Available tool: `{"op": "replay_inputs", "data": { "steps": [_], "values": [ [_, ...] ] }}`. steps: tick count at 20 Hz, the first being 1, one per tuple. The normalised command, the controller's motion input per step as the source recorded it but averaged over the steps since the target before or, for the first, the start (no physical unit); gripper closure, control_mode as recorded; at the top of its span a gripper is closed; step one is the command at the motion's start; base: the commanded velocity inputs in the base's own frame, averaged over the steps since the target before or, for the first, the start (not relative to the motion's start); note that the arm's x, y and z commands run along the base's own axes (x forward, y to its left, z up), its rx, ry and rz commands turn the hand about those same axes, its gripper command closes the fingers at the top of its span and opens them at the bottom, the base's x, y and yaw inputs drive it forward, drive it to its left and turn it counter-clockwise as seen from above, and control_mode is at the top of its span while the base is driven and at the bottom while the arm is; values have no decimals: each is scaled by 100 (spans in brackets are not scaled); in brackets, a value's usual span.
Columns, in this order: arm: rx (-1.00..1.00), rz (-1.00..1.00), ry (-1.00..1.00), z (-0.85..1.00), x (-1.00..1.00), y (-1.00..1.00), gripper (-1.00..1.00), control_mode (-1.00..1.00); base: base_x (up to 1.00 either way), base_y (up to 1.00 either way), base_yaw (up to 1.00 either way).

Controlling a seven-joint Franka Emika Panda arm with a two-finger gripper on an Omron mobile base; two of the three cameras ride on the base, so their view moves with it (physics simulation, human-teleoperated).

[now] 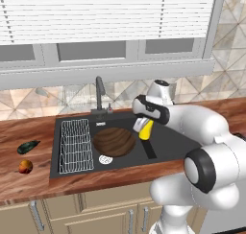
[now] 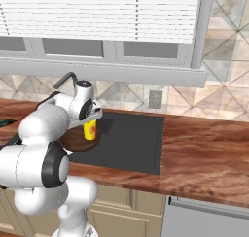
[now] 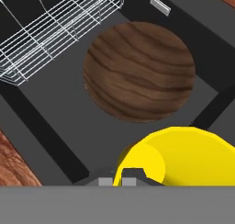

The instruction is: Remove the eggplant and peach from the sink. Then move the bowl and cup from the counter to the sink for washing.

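Note:
My gripper [image 1: 143, 124] is shut on the rim of the yellow cup [image 1: 146, 129], which hangs tilted over the black sink [image 1: 166, 143], just right of the bowl. The brown wood-grain bowl [image 1: 114, 142] lies in the basin beside the silver drain [image 1: 105, 158]. In the hand view the cup [image 3: 183, 156] is close at the bottom right, with the bowl [image 3: 140, 71] above it. The right base view has the cup [image 2: 90, 129], red mark facing out, in front of the bowl [image 2: 78, 140]. On the wooden counter left of the sink rest the dark eggplant [image 1: 28, 146] and the orange-red peach [image 1: 25, 167].
A wire rack [image 1: 75, 144] fills the sink's left part. The dark faucet [image 1: 99, 91] rises behind the basin. The flat black drainboard [image 2: 131, 139] lies right of the basin, with wooden counter [image 2: 204, 153] beyond it. Windows with blinds stand above the backsplash.

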Motion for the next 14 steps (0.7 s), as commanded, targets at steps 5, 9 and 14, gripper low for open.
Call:
{"op": "replay_inputs", "data": {
  "steps": [5,9,14],
  "values": [
    [0,0,0,-5,-12,13,100,-100,0,0,0],
    [0,-2,0,-9,-4,11,100,-100,0,0,0],
    [-2,-4,0,-12,-1,9,100,-100,0,0,0]
  ]
}}
